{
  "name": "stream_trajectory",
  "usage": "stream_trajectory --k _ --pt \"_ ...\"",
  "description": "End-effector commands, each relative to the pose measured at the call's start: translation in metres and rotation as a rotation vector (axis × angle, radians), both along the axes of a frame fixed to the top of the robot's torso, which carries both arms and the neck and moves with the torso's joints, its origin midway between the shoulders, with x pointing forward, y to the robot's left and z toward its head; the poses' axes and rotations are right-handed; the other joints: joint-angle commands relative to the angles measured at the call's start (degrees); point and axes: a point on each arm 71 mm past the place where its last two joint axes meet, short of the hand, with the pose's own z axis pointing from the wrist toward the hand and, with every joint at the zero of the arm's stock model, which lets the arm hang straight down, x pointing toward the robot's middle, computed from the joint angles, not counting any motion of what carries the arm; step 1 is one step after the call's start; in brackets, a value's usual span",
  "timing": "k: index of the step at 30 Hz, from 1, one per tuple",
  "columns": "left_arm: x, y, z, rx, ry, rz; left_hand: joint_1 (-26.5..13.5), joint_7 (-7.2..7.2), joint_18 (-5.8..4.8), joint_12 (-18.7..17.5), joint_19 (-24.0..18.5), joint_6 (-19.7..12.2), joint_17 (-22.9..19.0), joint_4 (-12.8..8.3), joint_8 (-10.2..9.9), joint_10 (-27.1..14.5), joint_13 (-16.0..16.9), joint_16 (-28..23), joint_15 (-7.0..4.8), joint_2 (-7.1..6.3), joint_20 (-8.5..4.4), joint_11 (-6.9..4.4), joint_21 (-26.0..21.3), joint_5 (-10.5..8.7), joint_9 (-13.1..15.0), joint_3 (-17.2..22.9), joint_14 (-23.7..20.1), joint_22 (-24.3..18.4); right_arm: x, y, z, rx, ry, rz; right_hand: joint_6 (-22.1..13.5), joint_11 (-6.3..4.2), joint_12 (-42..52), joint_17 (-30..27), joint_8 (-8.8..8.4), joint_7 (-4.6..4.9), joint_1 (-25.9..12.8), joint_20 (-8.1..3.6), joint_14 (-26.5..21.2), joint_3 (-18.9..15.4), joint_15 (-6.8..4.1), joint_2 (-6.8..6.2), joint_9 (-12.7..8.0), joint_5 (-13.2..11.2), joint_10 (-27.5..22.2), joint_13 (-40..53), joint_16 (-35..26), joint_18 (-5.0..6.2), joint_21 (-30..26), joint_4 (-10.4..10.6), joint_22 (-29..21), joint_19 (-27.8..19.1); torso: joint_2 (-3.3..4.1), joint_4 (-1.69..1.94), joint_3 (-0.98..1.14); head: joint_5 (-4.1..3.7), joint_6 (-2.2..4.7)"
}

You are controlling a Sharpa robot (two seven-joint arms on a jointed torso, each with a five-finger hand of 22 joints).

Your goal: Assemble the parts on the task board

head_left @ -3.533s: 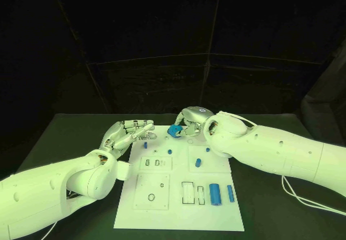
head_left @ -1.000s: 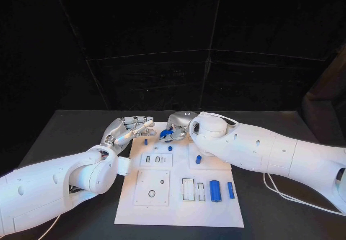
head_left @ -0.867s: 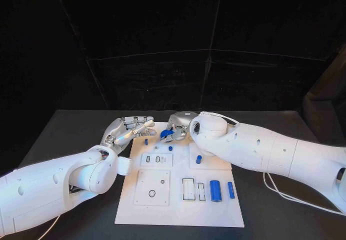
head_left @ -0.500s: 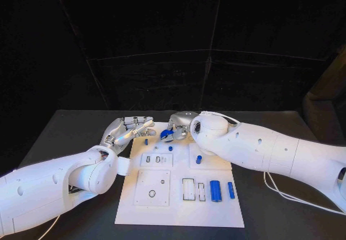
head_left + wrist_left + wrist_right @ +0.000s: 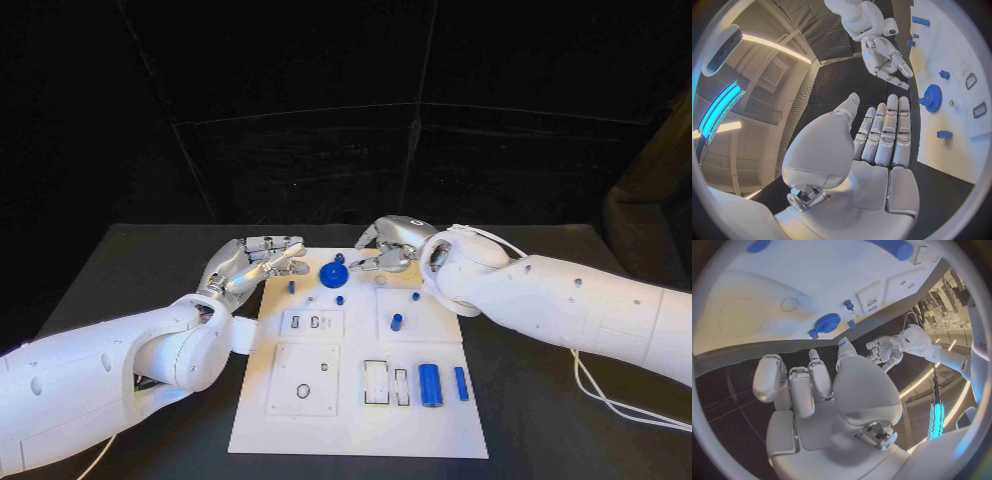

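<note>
Head view: blue gear (image 5: 333, 272) sits on the far end of the task board (image 5: 361, 420), between the two hands. Right hand (image 5: 387, 247) hovers just beside it, fingers apart, nothing in them. Left hand (image 5: 260, 262) is near the board's far left edge, fingers fairly straight, empty. Small blue pegs (image 5: 340, 299) stand behind the gear toward the robot; two blue cylinders (image 5: 430, 382) lie near the slots at the near right. Risk, as I judge it: the gear may not be fully seated on its post, so a sideways brush from the right fingers could tip or lift it; the pegs nearby could also get knocked.

Left wrist view: left hand (image 5: 879, 137) flat, fingers side by side, holding nothing. Unlike the head view, it shows the gear (image 5: 931, 95) face-on, teeth clear, apparently flat on the board, with the right hand (image 5: 887, 62) apart from it.

Right wrist view: right hand (image 5: 811, 382) open, fingertips short of the board edge. It shows the gap between the fingers and gear (image 5: 827, 322), which the head view shows too. Whether the gear is fully down, I cannot tell.
</note>
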Motion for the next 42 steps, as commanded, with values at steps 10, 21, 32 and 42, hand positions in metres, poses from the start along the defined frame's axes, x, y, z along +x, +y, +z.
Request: stream_trajectory --k 10,21,32,42 --pt "0.0 0.0 0.001 -0.01 -0.004 -0.028 0.56 -0.08 0.83 0.08 0.09 0.91 0.28 -1.19 -0.15 0.61 0.05 -0.68 -0.11 0.77 0.21 -0.23 -0.43 -0.24 0.11 0.46 0.3 -0.24 -0.015 -0.097 0.009 0.203 0.07 -0.016 3.55 -1.16 -0.79 7.84 2.13 -1.03 10.42 -1.01 4.28 0.44 -0.93 -0.95 0.3 2.57 -0.37 0.52 -0.18 0.31 -0.54 -7.91 -0.24 0.37 -0.12 -1.73 0.7 -0.48 0.3" --pt "0.002 0.001 0.0 -0.01 -0.003 -0.029 0.31 -0.95 0.87 0.37 0.41 2.64 0.66 -1.85 0.25 3.0 0.15 -1.17 -0.52 1.02 -0.07 -1.01 -0.47 -0.24 0.17 1.15 0.78 -0.48 -0.012 -0.139 -0.005 0.201 0.047 -0.098 2.05 -1.13 -0.9 8.4 1.21 -0.99 9.77 -1.11 4.43 -0.52 -0.96 -1.32 -0.05 3.2 -0.27 0.4 0.04 0.2 -0.37 -8.28 0.22 0.75 -0.05 -1.38 0.62 -1.1 0.21" --pt "0.003 0.001 -0.001 -0.008 -0.004 -0.026 0.29 -0.95 0.87 0.34 0.44 2.69 0.69 -1.89 0.24 3.08 0.14 -1.18 -0.54 1.01 -0.09 -1.04 -0.47 -0.24 0.17 1.18 0.83 -0.49 -0.013 -0.145 -0.029 0.185 0.103 -0.122 1.96 -1.0 -0.89 8.62 1.15 -0.82 9.45 -1.06 4.48 -0.82 -0.88 -1.42 -0.05 3.35 -0.25 0.42 0.13 0.19 -0.36 -8.23 0.26 0.78 -0.02 -1.34 0.58 -1.27 -0.22" --pt "0.004 0.0 -0.001 -0.008 -0.003 -0.025 0.28 -0.94 0.88 0.32 0.45 2.69 0.7 -1.9 0.22 3.09 0.13 -1.18 -0.55 0.99 -0.1 -1.03 -0.46 -0.24 0.16 1.19 0.85 -0.5 -0.009 -0.143 -0.041 0.181 0.113 -0.141 1.81 -0.91 -0.73 8.85 1.07 -0.73 9.45 -1.01 4.54 -0.78 -0.8 -1.08 -0.06 3.38 -0.12 0.58 0.23 0.15 -0.31 -8.23 0.39 0.86 -0.09 -1.3 0.53 -1.33 -0.36"
